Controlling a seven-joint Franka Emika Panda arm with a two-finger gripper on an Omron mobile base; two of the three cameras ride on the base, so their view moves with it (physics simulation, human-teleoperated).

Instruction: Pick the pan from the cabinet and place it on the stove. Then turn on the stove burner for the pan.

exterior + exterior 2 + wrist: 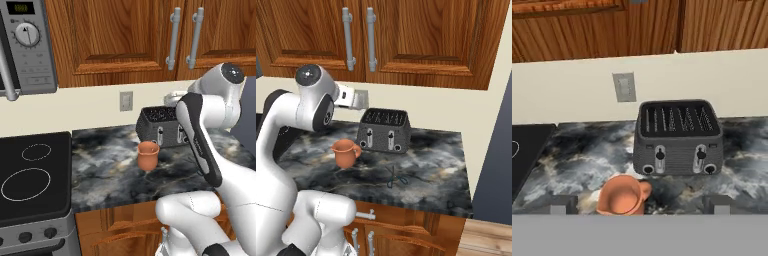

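My gripper (639, 204) hangs wide open and empty above the marble counter (110, 170) — facing a toaster (677, 137) and clay mug (623, 196). The cabinet (125, 35) above is closed; I cannot see the pan. The stove (32, 175) sits left.

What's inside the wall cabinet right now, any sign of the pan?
Cannot tell. The cabinet doors are shut, bar handles side by side, so whatever is inside stays covered. Below it, a toaster and a terracotta cup stand on the counter.
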